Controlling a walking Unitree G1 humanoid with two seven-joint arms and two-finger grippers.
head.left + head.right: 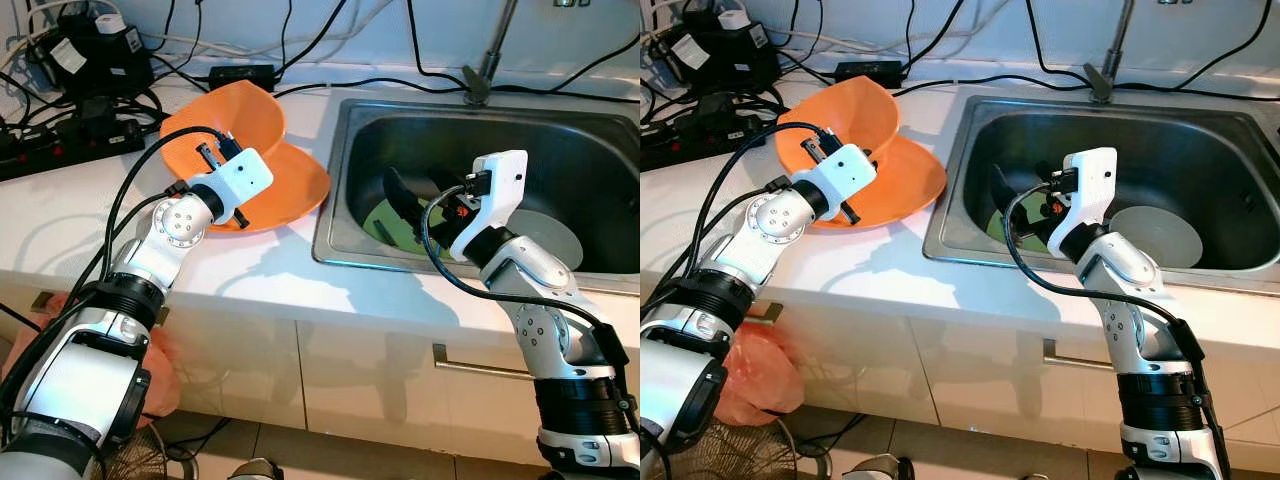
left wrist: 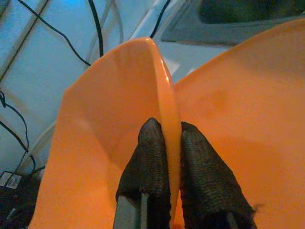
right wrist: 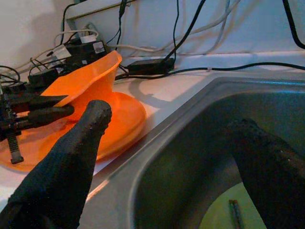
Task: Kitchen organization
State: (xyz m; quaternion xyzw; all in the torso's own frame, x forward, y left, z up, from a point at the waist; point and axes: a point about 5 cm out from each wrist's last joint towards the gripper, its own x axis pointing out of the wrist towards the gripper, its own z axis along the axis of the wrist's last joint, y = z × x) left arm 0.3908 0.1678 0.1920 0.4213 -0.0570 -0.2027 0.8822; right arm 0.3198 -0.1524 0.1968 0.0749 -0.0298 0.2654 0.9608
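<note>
An orange bowl (image 1: 240,112) stands tilted on its edge on the white counter, leaning over an orange plate (image 1: 298,187) beside the sink. My left gripper (image 2: 167,129) is shut on the orange bowl's rim (image 2: 164,90), one finger on each side of it. My right gripper (image 1: 415,188) is held open above the steel sink (image 1: 335,190), with nothing between its fingers. It hovers above a green plate (image 1: 385,220) on the sink floor. In the right wrist view the right gripper (image 3: 171,119) points toward the orange bowl (image 3: 90,78).
A grey-white bowl (image 1: 556,236) sits in the sink to the right of the green plate. The faucet (image 1: 480,70) rises behind the sink. Black power strips and adapters (image 1: 75,130) with many cables crowd the counter's back left. A red bag (image 1: 755,370) lies on the floor below.
</note>
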